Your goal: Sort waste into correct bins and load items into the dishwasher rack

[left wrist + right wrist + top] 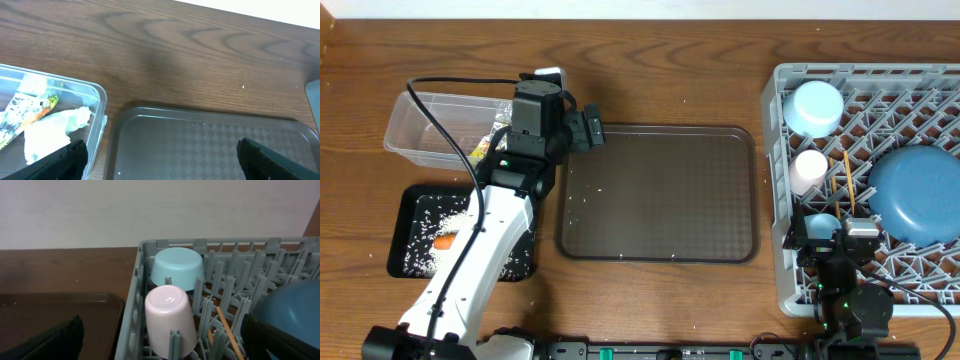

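2 grippers spread, empty: left gripper point(585, 130) beside clear tub point(405, 120), right gripper point(823, 235) over dishwasher rack point(778, 180). Sorting, loading look finished. Next: withdraw both arms.

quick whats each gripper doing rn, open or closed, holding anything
left gripper: open, holding nothing
right gripper: open, holding nothing

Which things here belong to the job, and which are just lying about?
Job: tub, black tray, brown tray, carrot, rice, tissue, wrapper, rack, plate, bowl, pink cup, blue cup, chopsticks.
Lying about: nothing.
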Controlling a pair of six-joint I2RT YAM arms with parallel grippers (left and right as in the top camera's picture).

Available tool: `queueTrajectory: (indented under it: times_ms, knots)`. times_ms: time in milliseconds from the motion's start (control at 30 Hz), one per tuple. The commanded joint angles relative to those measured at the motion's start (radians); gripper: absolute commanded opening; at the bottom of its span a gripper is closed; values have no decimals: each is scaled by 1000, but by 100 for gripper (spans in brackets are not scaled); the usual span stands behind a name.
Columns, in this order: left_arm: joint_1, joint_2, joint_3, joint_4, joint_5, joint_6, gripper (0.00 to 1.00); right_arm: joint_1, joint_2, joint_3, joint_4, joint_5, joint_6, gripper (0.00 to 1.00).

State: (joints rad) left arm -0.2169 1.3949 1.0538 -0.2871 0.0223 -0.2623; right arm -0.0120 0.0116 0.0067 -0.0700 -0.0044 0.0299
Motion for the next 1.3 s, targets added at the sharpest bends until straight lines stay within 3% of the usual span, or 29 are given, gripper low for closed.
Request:
queueTrajectory:
  times_ms: [0,300,633,1267]
  knots:
    - [3,-8,-1,0,-8,-2,98,-16,-7,-2,-5,0,-76,99]
    - [3,-8,-1,0,-8,-2,98,-35,-7,-2,-4,2,-80,99]
    - [3,-8,-1,0,-8,-2,98,-35,-7,-2,2,67,49,99]
    - [3,-8,-1,0,-9,-2,98,-2,-7,-2,1,56,40,99]
